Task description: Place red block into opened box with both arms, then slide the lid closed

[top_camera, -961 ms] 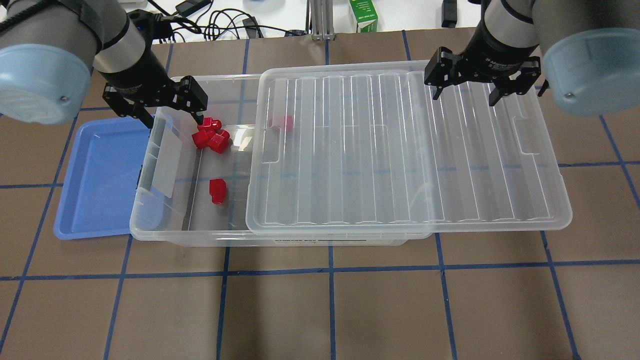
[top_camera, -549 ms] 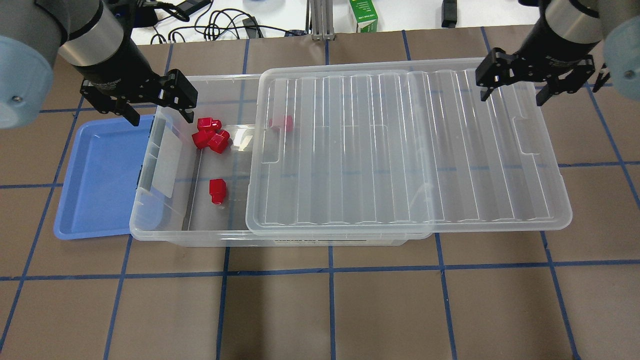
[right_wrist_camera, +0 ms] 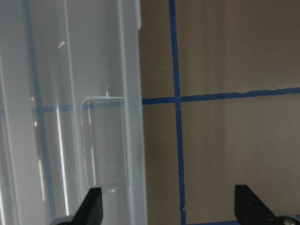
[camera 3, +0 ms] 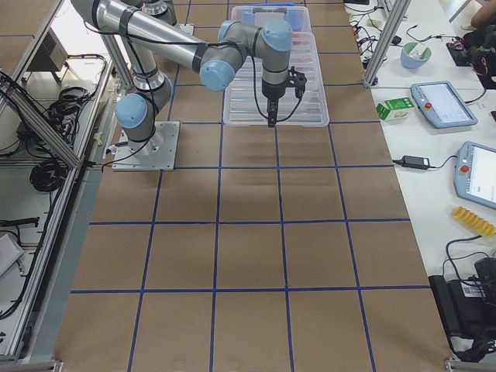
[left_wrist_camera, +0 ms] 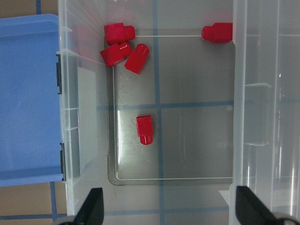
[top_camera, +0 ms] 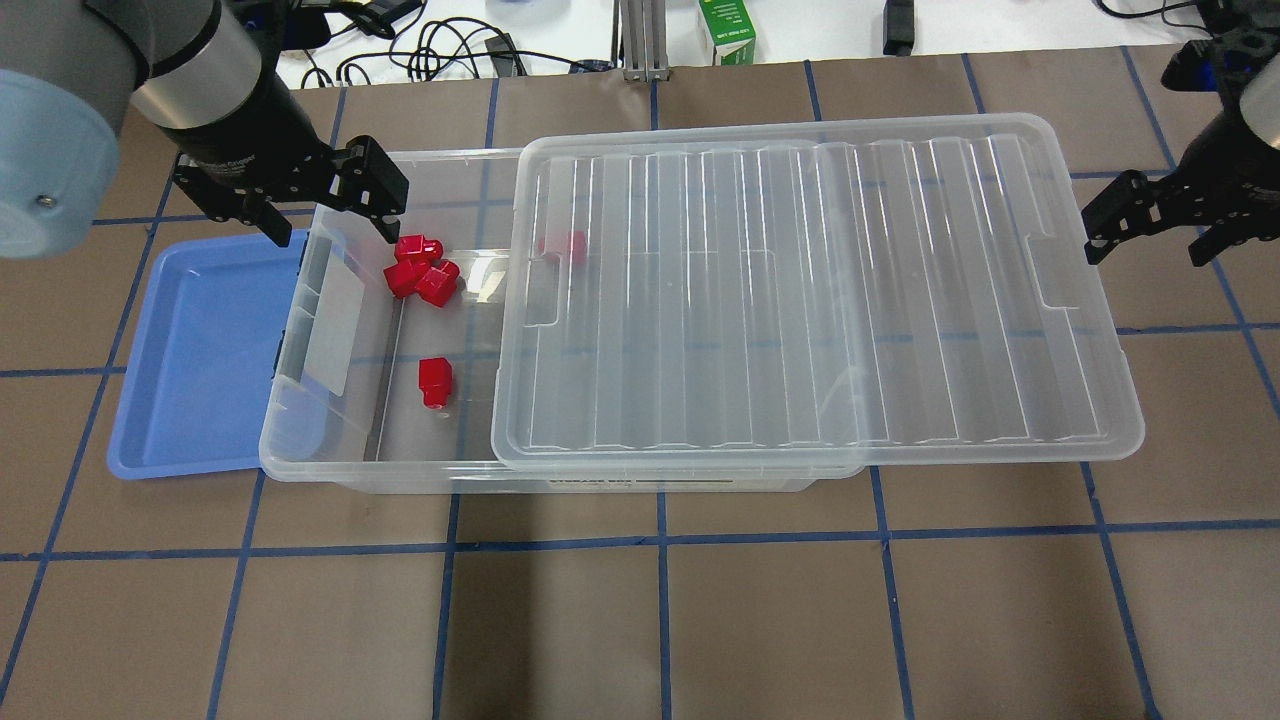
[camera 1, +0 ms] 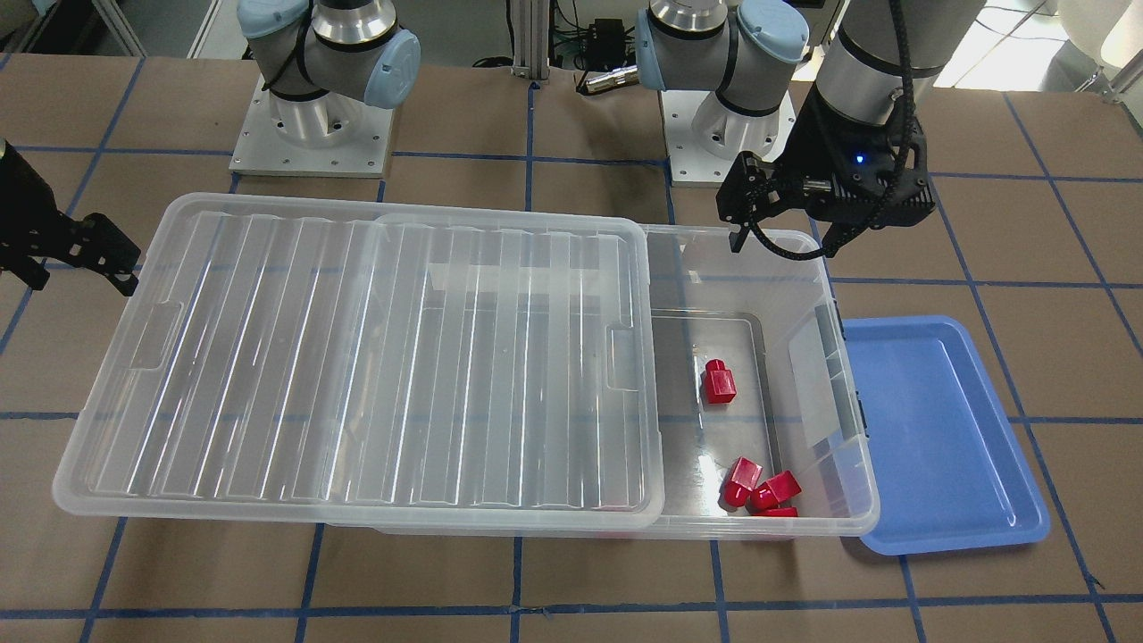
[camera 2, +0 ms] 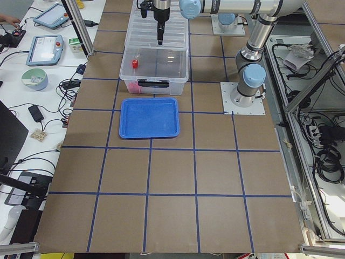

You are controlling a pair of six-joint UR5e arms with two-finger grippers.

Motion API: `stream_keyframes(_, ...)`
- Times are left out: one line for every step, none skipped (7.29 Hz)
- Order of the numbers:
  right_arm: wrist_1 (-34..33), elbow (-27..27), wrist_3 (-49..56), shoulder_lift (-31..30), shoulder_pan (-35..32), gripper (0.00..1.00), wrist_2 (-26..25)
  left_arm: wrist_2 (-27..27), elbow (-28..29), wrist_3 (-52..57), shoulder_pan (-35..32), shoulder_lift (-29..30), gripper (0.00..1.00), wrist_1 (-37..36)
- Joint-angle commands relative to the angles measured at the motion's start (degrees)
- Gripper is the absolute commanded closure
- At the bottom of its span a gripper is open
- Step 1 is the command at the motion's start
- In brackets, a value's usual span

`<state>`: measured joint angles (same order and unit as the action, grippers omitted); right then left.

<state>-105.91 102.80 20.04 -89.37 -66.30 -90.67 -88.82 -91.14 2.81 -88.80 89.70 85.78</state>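
Open strip only at the left end of the box, toward the left edge of the surface. All the rest under the lid, overhanging the box's right end toward the right edge. In the strip, by the far wall, the red block, bunched with two others. A lone block mid-floor and a fifth block under the lid's left rim. Just beside the box's left end, a blue tray.

Since half a second ago: right end effector gone from above the lid's far right part, now lower, at its right end, about over the rim. Left end effector hardly shifted. Blocks and lid as before.

On both arms, wrists pointing straight down, fingers spread wide, nothing held — the left high above the open strip.
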Motion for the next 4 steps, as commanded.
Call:
stream_keyframes(-7.96, 4.75, 1.05, 0.25, 0.64, 0.0, -7.03, 0.05, 0.0, 0.0, -0.06, -0.14, 0.0, 0.0)
stream_keyframes(-8.43, 5.03, 2.1, 0.25, 0.64, 0.0, -9.24, -0.04, 0.08, 0.0, -0.06, -0.23, 0.0, 0.0)
stream_keyframes(-8.34, 5.3, 3.5, 0.34, 0.64, 0.0, -10.48, -0.04, 0.08, 0.0, -0.06, -0.14, 0.0, 0.09)
stream_keyframes(-8.52, 6.0, 3.43, 0.86, 0.64, 0.0, -10.4, -0.04, 0.08, 0.0, -0.06, -0.4, 0.0, 0.09)
